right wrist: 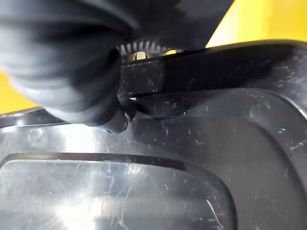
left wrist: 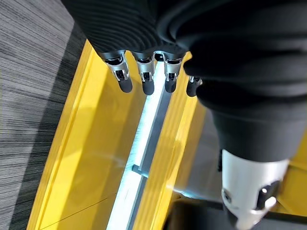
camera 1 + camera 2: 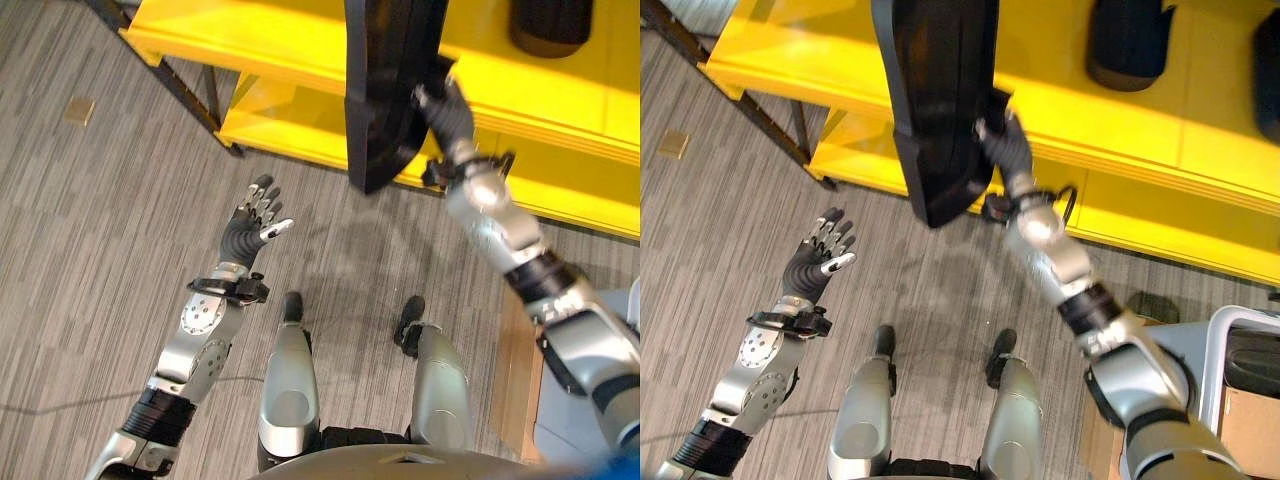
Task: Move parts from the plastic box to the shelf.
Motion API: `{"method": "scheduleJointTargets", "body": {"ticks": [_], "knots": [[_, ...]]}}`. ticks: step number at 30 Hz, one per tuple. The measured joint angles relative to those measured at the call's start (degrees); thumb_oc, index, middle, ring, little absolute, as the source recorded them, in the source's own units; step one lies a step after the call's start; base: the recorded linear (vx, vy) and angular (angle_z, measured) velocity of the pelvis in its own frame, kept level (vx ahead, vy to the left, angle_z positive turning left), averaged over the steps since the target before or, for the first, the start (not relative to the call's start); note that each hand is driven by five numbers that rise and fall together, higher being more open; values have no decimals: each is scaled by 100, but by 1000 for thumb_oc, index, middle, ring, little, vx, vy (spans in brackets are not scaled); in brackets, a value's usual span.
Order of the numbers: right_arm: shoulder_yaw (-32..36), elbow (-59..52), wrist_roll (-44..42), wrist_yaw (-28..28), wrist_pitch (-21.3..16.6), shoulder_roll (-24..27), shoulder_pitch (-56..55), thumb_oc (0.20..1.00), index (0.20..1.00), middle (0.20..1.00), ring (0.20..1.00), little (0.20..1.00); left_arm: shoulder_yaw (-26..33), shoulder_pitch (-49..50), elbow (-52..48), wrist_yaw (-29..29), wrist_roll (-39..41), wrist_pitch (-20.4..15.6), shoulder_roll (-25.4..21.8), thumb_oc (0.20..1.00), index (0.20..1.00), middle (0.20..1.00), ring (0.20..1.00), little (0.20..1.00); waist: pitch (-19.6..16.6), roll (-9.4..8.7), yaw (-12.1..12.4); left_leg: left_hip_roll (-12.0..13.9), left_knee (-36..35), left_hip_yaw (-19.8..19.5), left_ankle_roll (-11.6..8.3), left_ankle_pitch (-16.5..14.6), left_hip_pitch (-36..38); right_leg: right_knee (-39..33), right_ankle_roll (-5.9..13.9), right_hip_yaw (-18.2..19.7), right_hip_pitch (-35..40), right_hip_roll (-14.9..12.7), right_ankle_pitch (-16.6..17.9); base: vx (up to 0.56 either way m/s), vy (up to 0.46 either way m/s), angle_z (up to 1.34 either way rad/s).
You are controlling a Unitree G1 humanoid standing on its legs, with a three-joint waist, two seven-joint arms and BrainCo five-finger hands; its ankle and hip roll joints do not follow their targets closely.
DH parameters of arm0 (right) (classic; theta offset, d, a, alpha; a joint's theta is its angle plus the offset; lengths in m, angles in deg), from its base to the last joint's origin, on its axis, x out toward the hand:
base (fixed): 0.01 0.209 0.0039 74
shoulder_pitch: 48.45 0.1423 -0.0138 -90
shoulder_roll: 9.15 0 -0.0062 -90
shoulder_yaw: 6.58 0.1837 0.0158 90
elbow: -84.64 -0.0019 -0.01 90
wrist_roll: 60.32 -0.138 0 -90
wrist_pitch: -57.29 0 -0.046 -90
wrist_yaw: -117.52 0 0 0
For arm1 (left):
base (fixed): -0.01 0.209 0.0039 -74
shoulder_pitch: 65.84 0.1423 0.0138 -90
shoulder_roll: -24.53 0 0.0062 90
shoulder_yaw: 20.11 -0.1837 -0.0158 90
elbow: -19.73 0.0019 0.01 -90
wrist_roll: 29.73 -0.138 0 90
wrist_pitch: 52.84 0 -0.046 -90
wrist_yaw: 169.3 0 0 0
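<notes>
A large black plastic part (image 3: pixel 385 90) hangs upright in front of the yellow shelf (image 3: pixel 560 95), its lower tip just past the bottom shelf's front edge, over the carpet. My right hand (image 3: pixel 1005 140) is raised and shut on the part's right edge; up close the part's glossy scratched surface (image 1: pixel 192 158) lies right against the hand's dark cover (image 1: pixel 62 72). Lower and to the left, my left hand (image 3: pixel 255 225) is open over the carpet, with straight fingers (image 2: pixel 144 81) pointing toward the shelf (image 2: pixel 96 143) and nothing in it.
Two more black parts (image 3: pixel 1127 45) lie on the upper shelf at the right. A grey plastic box (image 3: pixel 1230 345) with a dark part inside stands at the lower right, above a brown carton (image 3: pixel 1245 420). Dark shelf legs (image 3: pixel 195 90) slant down at the left.
</notes>
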Motion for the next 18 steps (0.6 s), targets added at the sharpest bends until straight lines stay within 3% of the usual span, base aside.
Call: {"method": "scheduleJointTargets", "body": {"ticks": [7,10,18], "knots": [[-188,1064,-122,-125,14,28,972,200,200,200,200,200,-135,-140,-196,3,261,-4,-244,1000,1000,1000,1000,1000,36,22,42,-60,111,-139,-1,1,-273,26,6,-134,-127,-88,-5,-23,7,10],[-384,2402,-339,-170,68,-66,1862,200,200,200,200,200,-180,-143,-411,-8,445,-8,-309,1000,1000,1000,1000,1000,55,22,76,-59,199,-162,0,0,-413,82,-5,-131,-246,-90,4,0,0,0],[-374,4975,-716,-73,235,-73,2895,200,200,200,200,200,-419,-206,-441,-93,673,-73,-434,1000,1000,1000,1000,1000,60,34,182,-74,277,-221,3,-2,-529,96,-12,-138,-306,-98,8,5,-2,2]]}}
